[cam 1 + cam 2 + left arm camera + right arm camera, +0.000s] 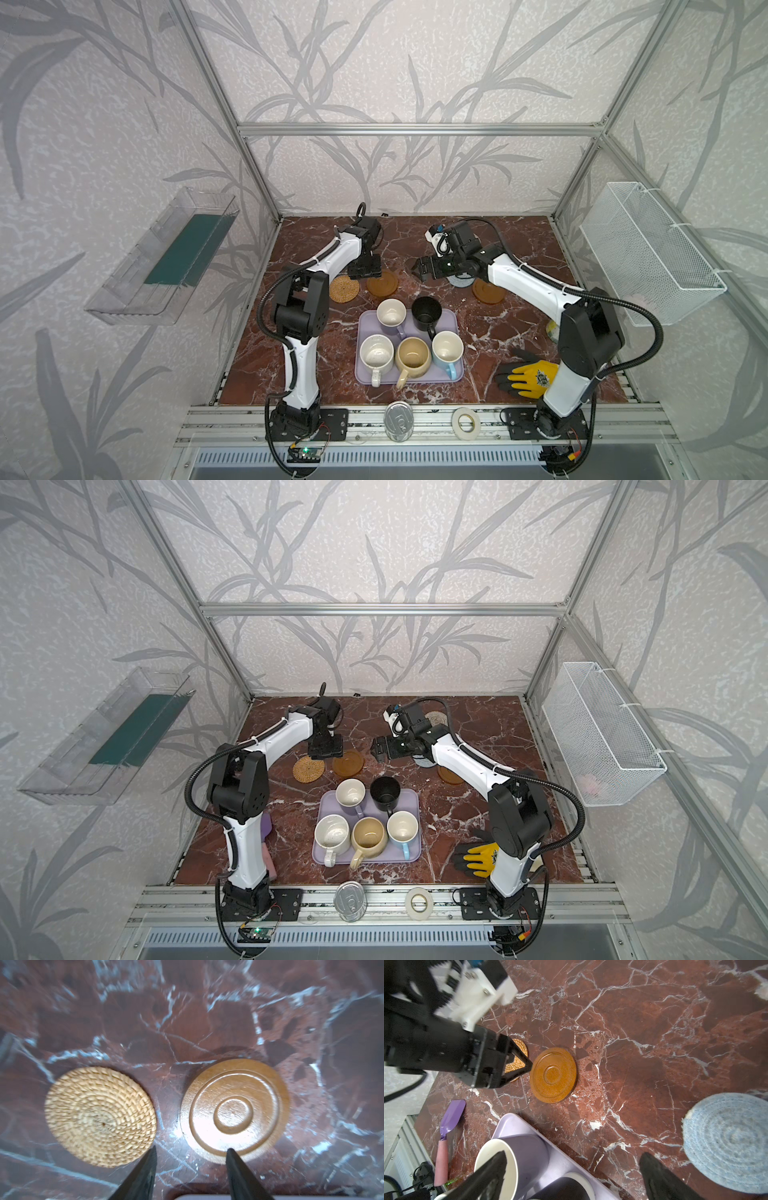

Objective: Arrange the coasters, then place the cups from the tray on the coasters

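All five cups (412,353) stand on the tray (451,320), so the second half of the task has not begun.

Just beyond the tray's far edge four coasters lie in a rough row. The rattan coaster (344,289) and a wooden coaster (382,283) sit off its far-left corner, just beside each other but apart. The blue coaster (726,1142) and the other wooden coaster (488,291) sit off its far-right corner. Well beyond the tray lies the cream coaster (436,719), out of the row, so arranging looks unfinished (probably one coaster to go).

The left gripper (191,1148) hangs over the gap between rattan and wood, fingers apart and holding nothing. The right gripper (574,1153) is spread wide and empty, over the table beyond the tray's far edge.

The cream coaster shows in only a top view, because the right arm hides it elsewhere. Both top views show only an edge of the blue coaster under that arm, while the right wrist view shows most of it. Only the left wrist view shows the gap between the left fingers.
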